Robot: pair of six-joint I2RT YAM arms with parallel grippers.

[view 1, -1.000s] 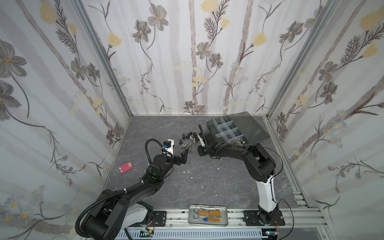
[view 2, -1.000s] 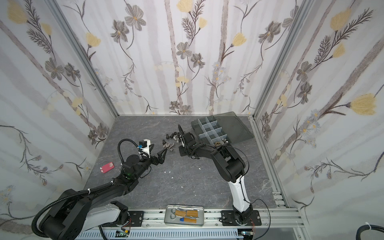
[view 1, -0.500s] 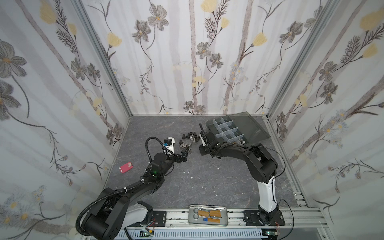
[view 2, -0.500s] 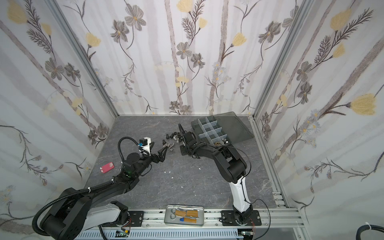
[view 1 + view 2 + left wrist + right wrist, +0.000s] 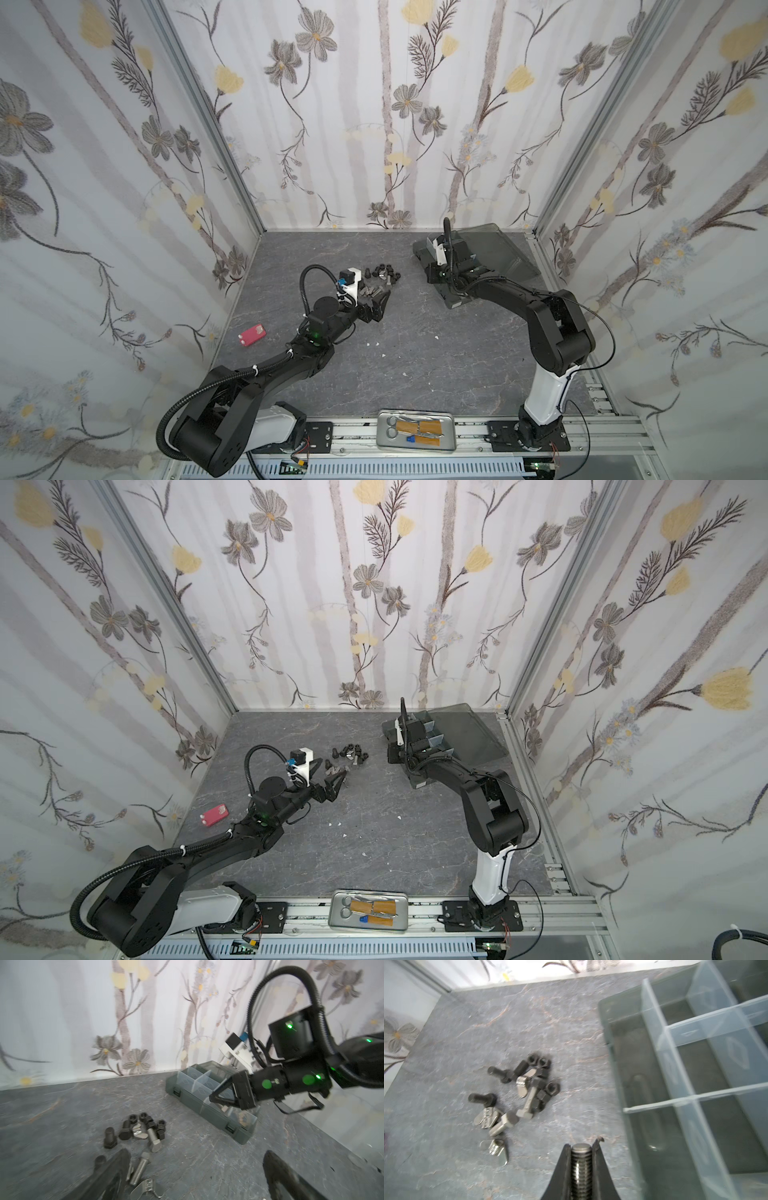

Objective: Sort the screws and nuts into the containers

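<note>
Between the shut jaws of the right tool [image 5: 581, 1148], gripped by the shank: one silver bolt [image 5: 581, 1167], threaded end poking past the tips. Held up off the surface [image 5: 560, 1022] right at the near wall of the box [image 5: 612, 1047]; over the cells or just short of them, cannot tell. Lying in a loose pile [image 5: 380, 276] on the surface, well apart from the box [image 5: 455, 299] and to its left in both top views: black screws, black nuts, silver bolts, silver wing nuts. Box open, lid [image 5: 498, 249] laid out toward the right wall, pale dividers [image 5: 660, 1103] marking off the cells. Left tool [image 5: 196, 1152] spread wide, gripping nothing, high over the pile's near edge, touching nothing. Farther out: red block [image 5: 251, 334] near the left wall, white specks [image 5: 374, 344] mid-surface, tray [image 5: 380, 432] with scissors [image 5: 390, 428] on the front rail.
</note>
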